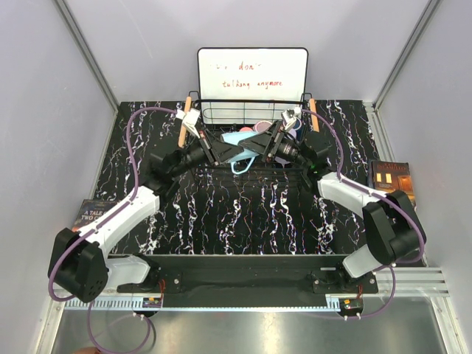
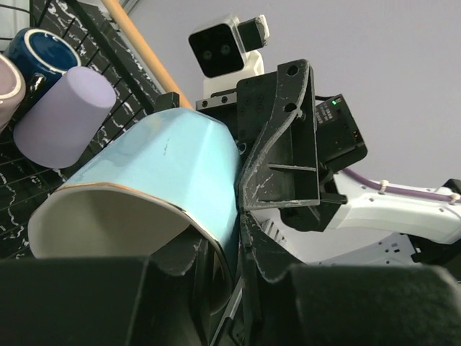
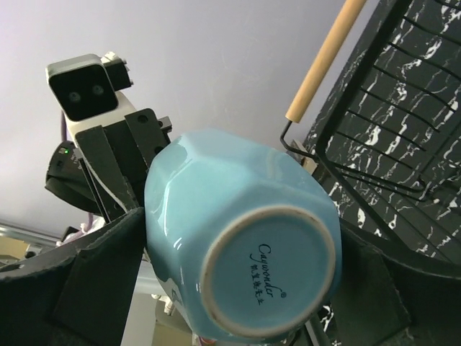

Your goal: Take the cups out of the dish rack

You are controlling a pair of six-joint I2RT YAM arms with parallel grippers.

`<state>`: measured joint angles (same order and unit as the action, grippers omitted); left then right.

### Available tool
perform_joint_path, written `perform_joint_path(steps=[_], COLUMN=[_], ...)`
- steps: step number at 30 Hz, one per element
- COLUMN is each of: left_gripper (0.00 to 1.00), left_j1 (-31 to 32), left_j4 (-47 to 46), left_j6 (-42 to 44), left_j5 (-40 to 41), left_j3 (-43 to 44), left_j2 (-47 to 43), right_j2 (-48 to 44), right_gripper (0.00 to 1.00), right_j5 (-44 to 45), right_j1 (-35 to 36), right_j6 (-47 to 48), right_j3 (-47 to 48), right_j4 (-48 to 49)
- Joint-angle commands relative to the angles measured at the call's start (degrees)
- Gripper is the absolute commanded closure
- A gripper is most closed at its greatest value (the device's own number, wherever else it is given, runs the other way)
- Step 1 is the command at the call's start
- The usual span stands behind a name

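Observation:
The light blue cup hangs tilted in the air over the front of the dish rack. My left gripper is shut on the cup's rim, one finger inside the cup and one outside. My right gripper stands open, its fingers spread wide on either side of the cup's base. A lavender cup, a navy cup and a mauve cup lie in the rack. Something pink shows there too.
The rack has wooden handles. A white board with writing leans behind it. Books lie at the table's right and left edges. Grey walls close in on three sides.

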<state>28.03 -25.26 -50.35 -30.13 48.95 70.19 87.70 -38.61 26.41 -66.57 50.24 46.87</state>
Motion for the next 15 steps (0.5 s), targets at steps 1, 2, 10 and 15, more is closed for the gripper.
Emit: perform_joint_path(steps=[1,2,10,15], left_gripper=[1.00,1.00,1.00,1.00], left_j1=[-0.35,-0.35,-0.35,-1.31], left_j4=[-2.60,-2.69,0.73,2.23], left_j6=[3.68,3.76,6.31,6.84], left_j5=[1.83,1.92,3.40,3.50], left_j3=[1.06,0.89,1.24,1.41], left_j2=[-1.02,-1.20,-3.13,-4.45], right_j2=[-4.20,-4.29,-7.63,-11.84], right_gripper=[0.00,0.00,0.00,0.00], right_j5=[-2.17,-2.00,2.65,8.89], right_j1=[1.45,1.45,1.36,1.36], right_j6=[6.97,7.24,13.55,19.36], right_j3=[1.97,2.06,3.02,4.69], right_j4=[-2.48,-3.62,-12.06,-20.93])
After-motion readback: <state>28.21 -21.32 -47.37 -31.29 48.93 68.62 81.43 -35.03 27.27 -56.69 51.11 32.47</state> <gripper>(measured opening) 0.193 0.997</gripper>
